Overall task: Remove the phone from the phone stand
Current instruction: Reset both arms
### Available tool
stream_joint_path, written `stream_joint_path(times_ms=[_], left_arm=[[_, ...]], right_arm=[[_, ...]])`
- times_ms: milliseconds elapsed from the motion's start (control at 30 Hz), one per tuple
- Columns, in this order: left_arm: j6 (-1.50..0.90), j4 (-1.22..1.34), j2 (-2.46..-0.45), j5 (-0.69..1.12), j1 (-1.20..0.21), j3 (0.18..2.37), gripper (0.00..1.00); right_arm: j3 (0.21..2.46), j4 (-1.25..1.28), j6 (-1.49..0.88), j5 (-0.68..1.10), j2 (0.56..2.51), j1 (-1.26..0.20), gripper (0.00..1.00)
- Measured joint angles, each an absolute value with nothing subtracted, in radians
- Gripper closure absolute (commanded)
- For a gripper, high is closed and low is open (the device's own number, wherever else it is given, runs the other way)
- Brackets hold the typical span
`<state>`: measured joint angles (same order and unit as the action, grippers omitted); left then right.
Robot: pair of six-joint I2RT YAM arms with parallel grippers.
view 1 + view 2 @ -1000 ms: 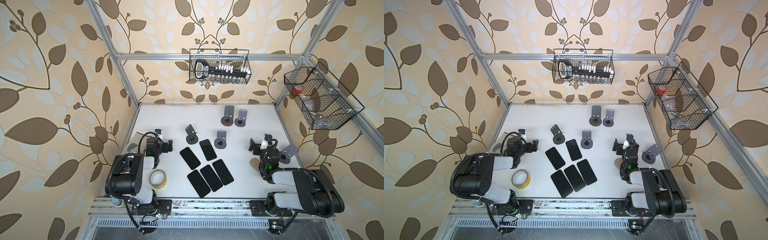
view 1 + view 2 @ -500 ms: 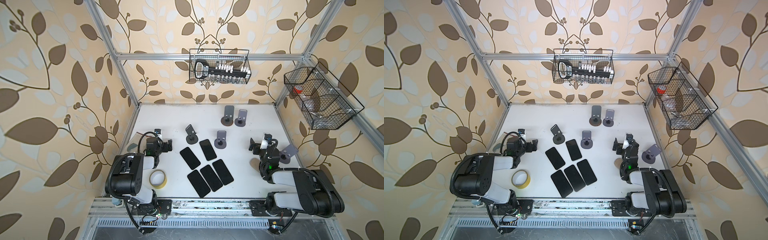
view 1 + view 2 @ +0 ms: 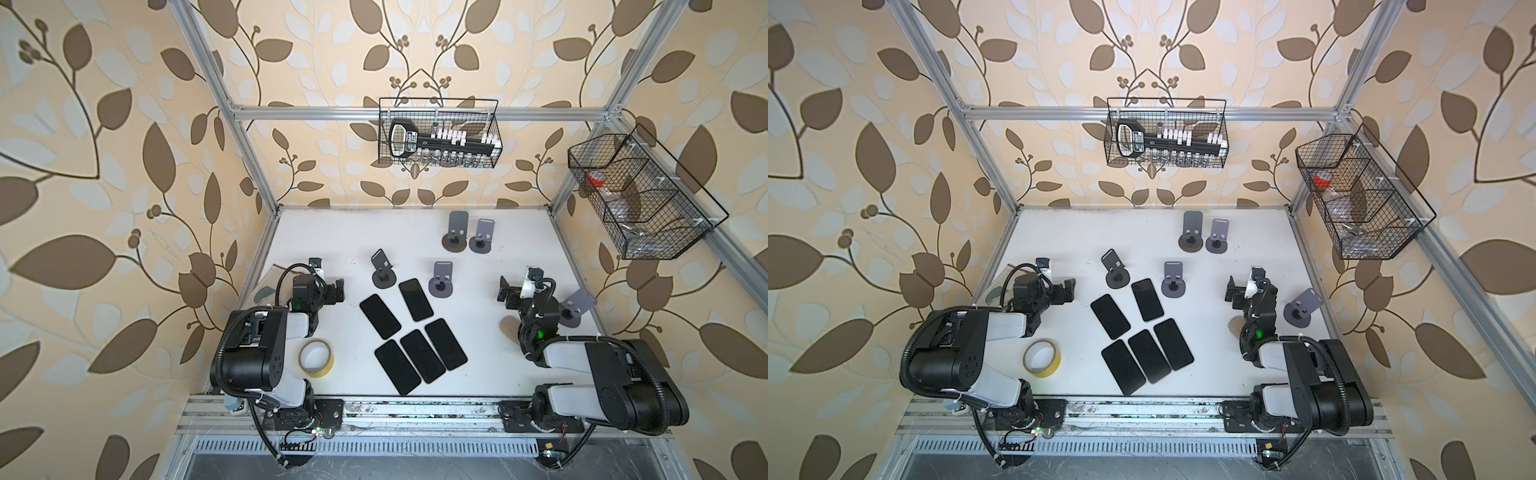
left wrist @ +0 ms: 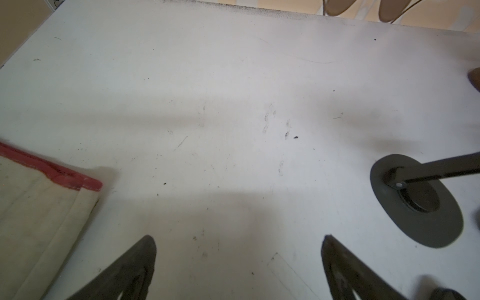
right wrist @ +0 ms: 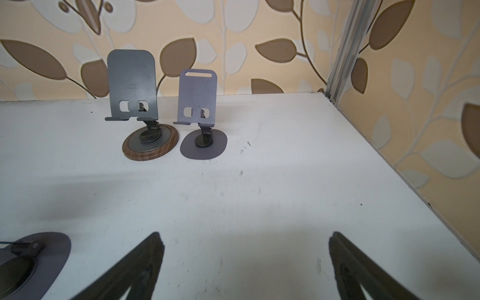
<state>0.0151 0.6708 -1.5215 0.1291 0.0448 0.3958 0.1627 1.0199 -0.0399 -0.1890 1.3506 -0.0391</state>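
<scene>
1. A tan object (image 3: pixel 508 328) lies partly under the right arm (image 3: pixel 569 358); what it is cannot be told.
2. In the left wrist view the frame edge cuts off a cream cloth with a red hem (image 4: pixel 39 207) and a dark phone stand (image 4: pixel 415 207).
3. The contents of the side wire basket (image 3: pixel 648 199) are hard to make out.
4. Five black phones (image 3: pixel 422 355) lie flat at mid-desk (image 3: pixel 478 370), between the arms and apart from every stand.
5. Their long axes are nearly parallel and run from far left to near right; which end is the top cannot be told.
6. The left claw (image 4: pixel 237 239) and the right claw (image 5: pixel 245 236) both gape wide over bare desk, gripping nothing.
</scene>
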Motion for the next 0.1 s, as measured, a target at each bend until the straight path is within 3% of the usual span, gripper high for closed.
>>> stream_joint_path(times_ms=[100], left_arm=[[0.015, 0.671, -1.522, 0.129, 0.045, 0.396, 0.01]], right_arm=[[0.163, 1.020, -0.039, -0.185, 1.351, -0.039, 0.00]])
